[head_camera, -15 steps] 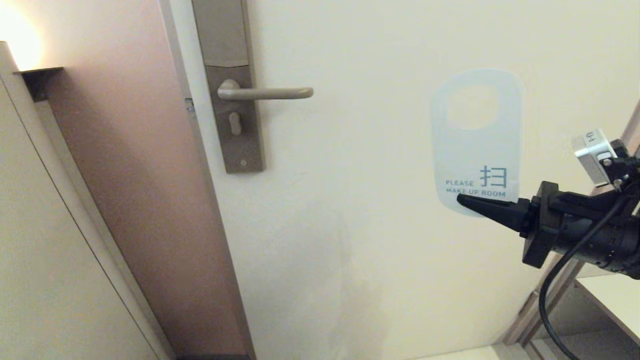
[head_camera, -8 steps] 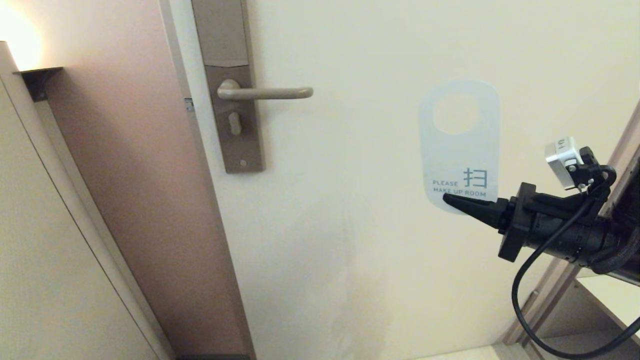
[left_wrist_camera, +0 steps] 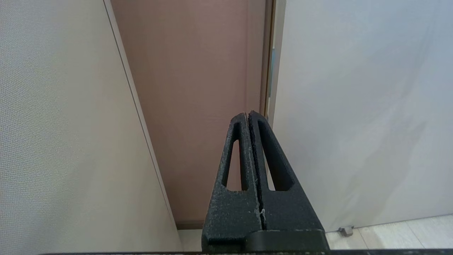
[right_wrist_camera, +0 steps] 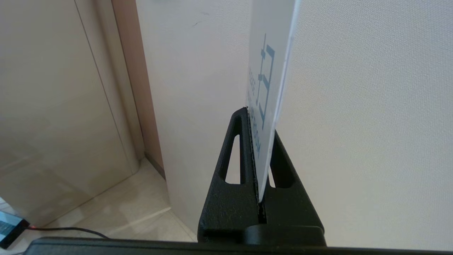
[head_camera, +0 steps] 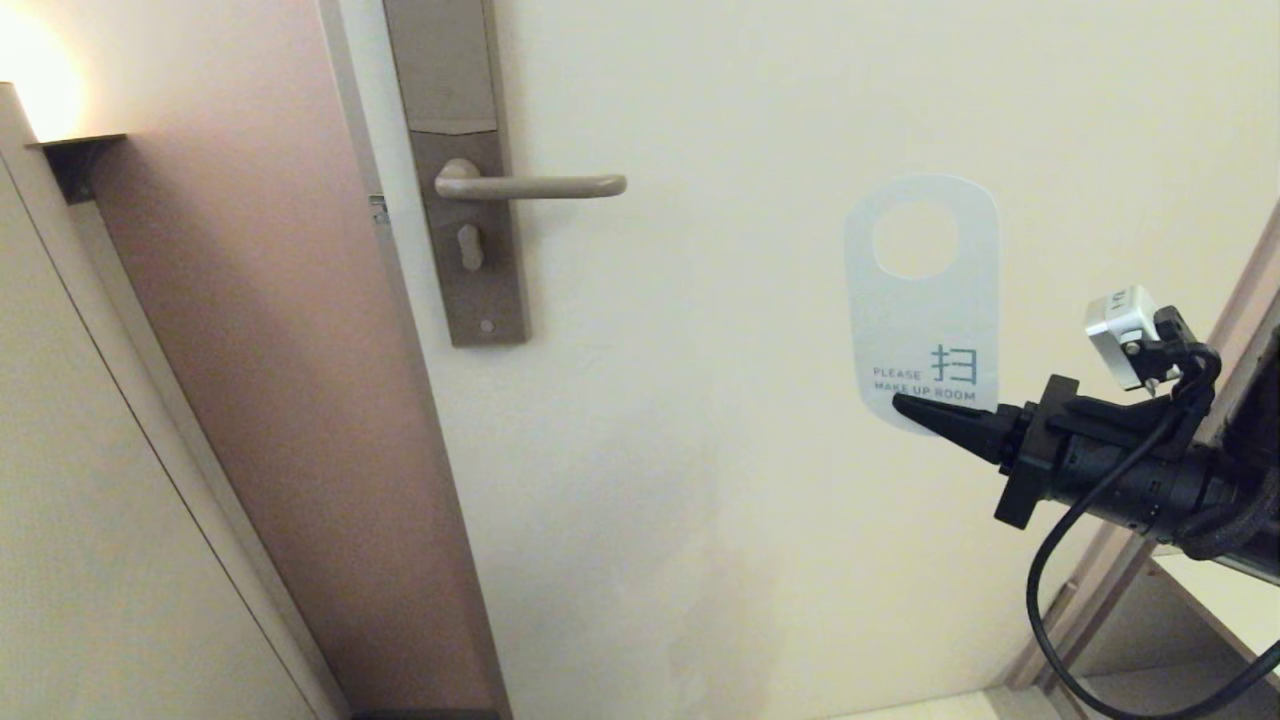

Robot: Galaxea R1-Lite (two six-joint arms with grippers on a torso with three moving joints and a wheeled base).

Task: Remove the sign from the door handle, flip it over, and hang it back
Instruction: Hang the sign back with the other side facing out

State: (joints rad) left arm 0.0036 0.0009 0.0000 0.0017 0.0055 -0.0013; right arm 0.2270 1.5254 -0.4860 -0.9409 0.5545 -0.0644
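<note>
— White face outward, "PLEASE MAKE UP ROOM" in blue: the sign [head_camera: 922, 300] stands upright in front of the door [head_camera: 760, 480], clear of the door handle [head_camera: 532, 186] and well to its right. What holds it?

— Right gripper [head_camera: 905, 404], fingers clamped on the sign's bottom edge just under the lettering. The right wrist view shows the card [right_wrist_camera: 267, 92] pinched edge-on between the two black fingers [right_wrist_camera: 226, 166], rising straight out of them.

— So the first step is done?

— By the look of it, yes. The handle is bare, a beige-grey lever on its tall backplate [head_camera: 470, 230], with nothing on it. The sign is off and carried in the air.

— And the turning over?

— Cannot say from this alone which face hung outward. The white face looks toward the head camera; the blue side is not visible.

— What is left?

— At the least, the hanging: the oval hole at the sign's top has to travel left and slip over the lever's rounded free end.

— The other arm?

— Left gripper [left_wrist_camera: 248, 117] is out of the head view, fingers pressed together on nothing, pointed at the door's edge.
</note>
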